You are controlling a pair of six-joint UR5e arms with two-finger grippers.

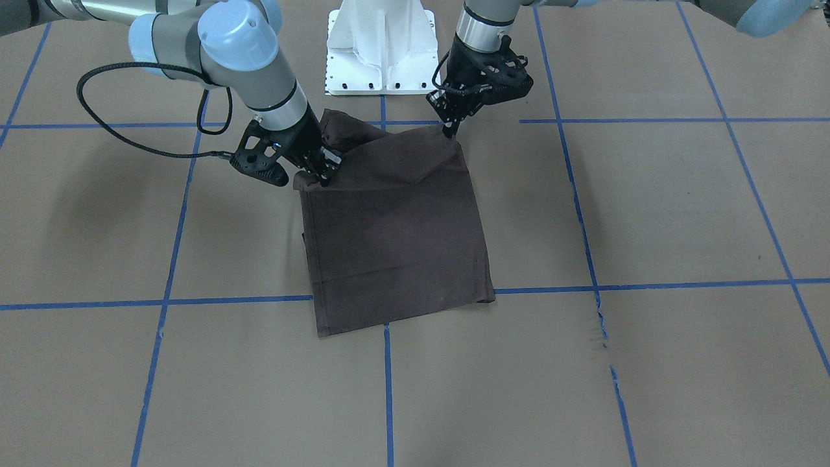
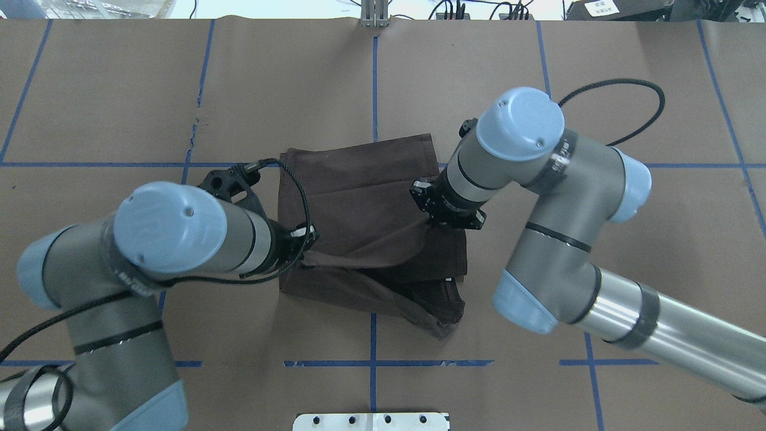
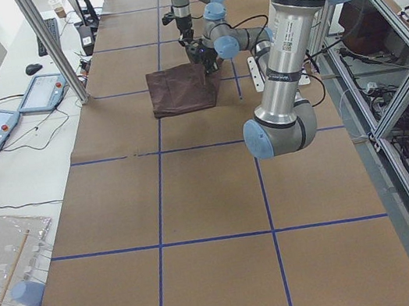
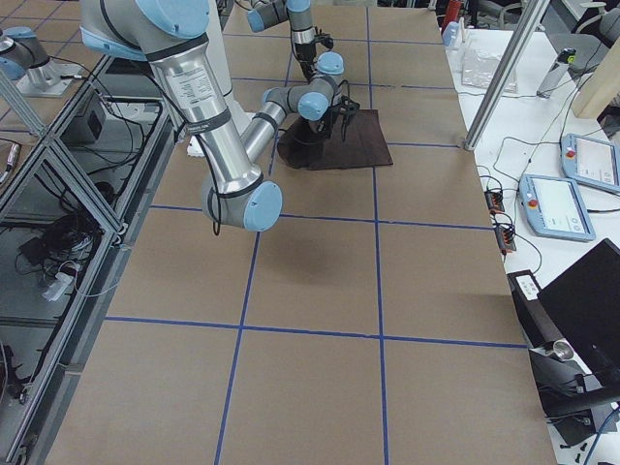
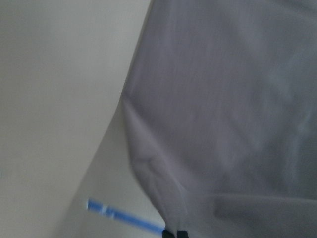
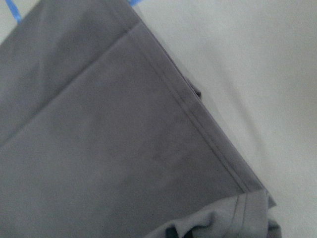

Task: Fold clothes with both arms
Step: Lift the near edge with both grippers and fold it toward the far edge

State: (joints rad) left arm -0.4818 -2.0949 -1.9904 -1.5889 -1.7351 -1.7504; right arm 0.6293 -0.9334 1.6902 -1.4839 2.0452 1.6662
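1. T-shirt: it lies in the middle of the surface, just ahead of the white pedestal. It is already doubled into a rough rectangle, with its far edge flat.
2. The left arm has its jaws clamped on one robot-side corner, and the right arm has its jaws clamped on the other. The cloth tents up between them.
3. Gripping both corners keeps that edge taut and level, probably so it can be carried over toward the far edge for another fold.
4. On the right arm's side the lower layer lies rumpled and may bunch.
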